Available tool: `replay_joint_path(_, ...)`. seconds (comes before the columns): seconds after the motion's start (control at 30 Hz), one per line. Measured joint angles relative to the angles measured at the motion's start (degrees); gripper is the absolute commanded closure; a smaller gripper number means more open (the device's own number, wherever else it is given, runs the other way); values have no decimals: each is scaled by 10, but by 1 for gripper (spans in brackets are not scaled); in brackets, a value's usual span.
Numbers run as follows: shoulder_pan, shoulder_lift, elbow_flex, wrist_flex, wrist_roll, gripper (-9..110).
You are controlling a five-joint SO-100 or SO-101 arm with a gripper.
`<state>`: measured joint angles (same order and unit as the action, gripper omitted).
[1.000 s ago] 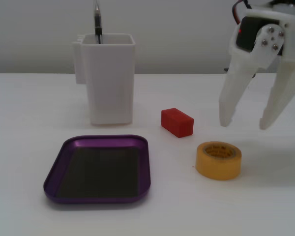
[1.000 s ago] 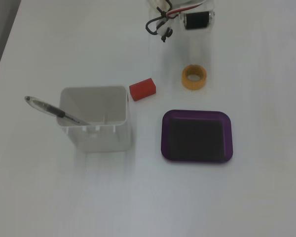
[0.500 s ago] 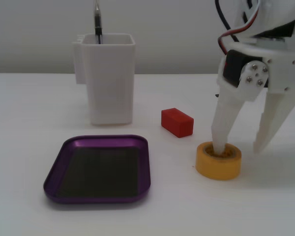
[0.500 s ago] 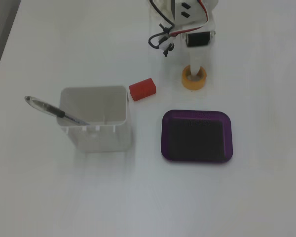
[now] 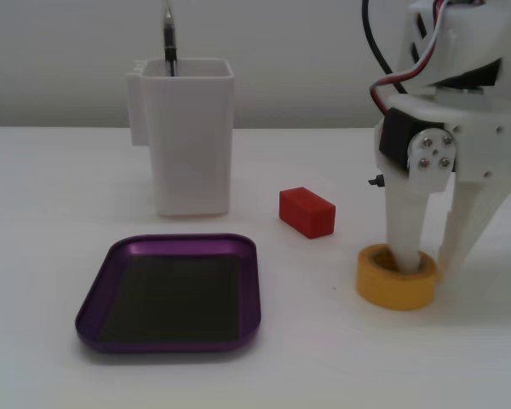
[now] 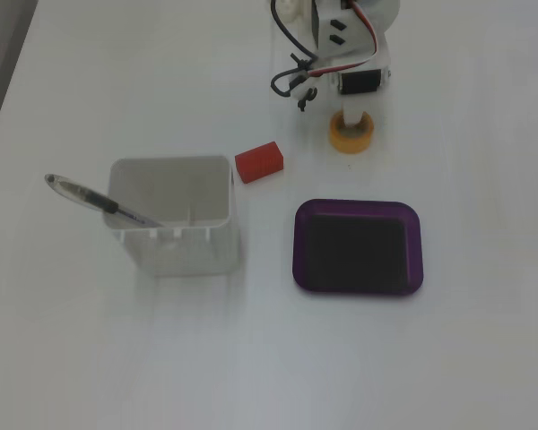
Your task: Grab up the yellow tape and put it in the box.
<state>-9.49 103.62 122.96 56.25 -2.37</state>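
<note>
yellow tape (image 5: 396, 281) lies flat on the table, right of the red block (image 5: 307, 211) and well right of the box (image 5: 172, 292) in a fixed view; its core axis points straight up. the gripper (image 5: 426, 256) straddles the roll's wall, one finger down in the core and the other outside, jaws parted and not yet pinching. to do the step well, close firmly on the wall and lift straight up before swinging left to the box.

The red block lies between the yellow tape (image 5: 396, 279) and the box (image 5: 172, 292).
</note>
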Motion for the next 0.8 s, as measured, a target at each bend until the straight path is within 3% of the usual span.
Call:
replay_joint_path(0.23, -4, 11, -1, 22, 5, 102)
replay_joint_path(0.53, -7, 234, -108, 81, 5, 102)
replay_joint_path(0.8, 0, 255, -144, -51, 5, 102)
